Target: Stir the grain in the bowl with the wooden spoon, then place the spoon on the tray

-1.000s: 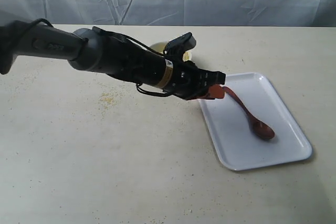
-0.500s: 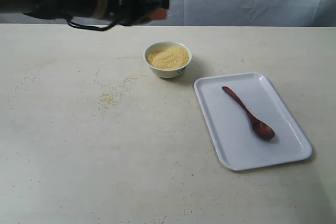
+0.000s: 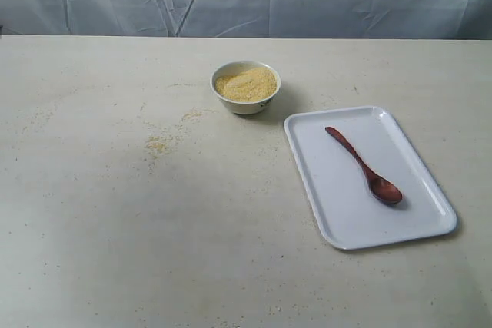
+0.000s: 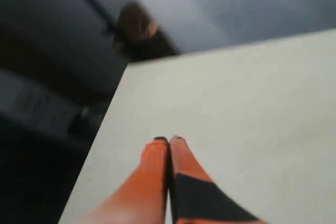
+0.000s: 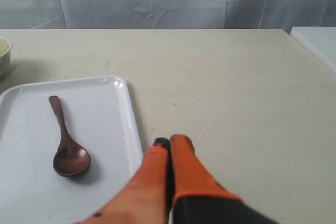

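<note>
Right wrist view: the right claw [image 5: 169, 142] is seen pressed together, gripping nothing, over the tabletop [image 5: 236, 93]. Well to the left of its tips, the wooden spoon [image 5: 63, 135] is laid flat on the tray [image 5: 105, 145], untouched. Farther off, the bowl [image 3: 246, 105] is filled with the grain [image 3: 246, 82]. The left claw [image 4: 169, 140] is likewise pressed together, over a tabletop edge.

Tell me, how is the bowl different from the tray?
The bowl is small and round; the tray is big and rectangular. The bowl is deep, but the tray is flat with a low rim. The bowl is full of yellow grain, while the tray holds only the wooden spoon. Both are white and sit on the same table.
</note>
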